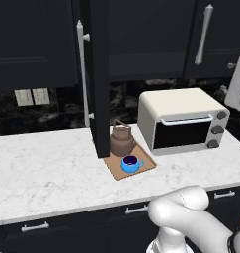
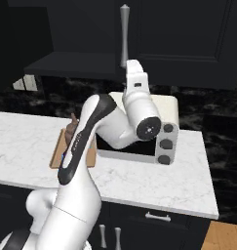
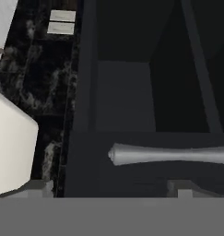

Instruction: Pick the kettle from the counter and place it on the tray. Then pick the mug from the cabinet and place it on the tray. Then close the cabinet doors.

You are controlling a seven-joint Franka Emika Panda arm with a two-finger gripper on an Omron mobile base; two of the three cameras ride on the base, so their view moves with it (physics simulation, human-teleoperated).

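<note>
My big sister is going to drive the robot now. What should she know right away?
Gripper: open, holding nothing, up by a cabinet door's silver handle.
Kettle and blue mug: both on the tray on the counter, beside the toaster oven.
Done: kettle and mug placed.
Left: close the cabinet doors; the left door stands wide open, edge-on over the counter.

Rendered home kitchen. Marble counter (image 1: 47, 168) below black wall cabinet (image 1: 141, 34). Toaster oven (image 1: 183, 121) on counter, drawers (image 1: 35, 228) beneath.
</note>
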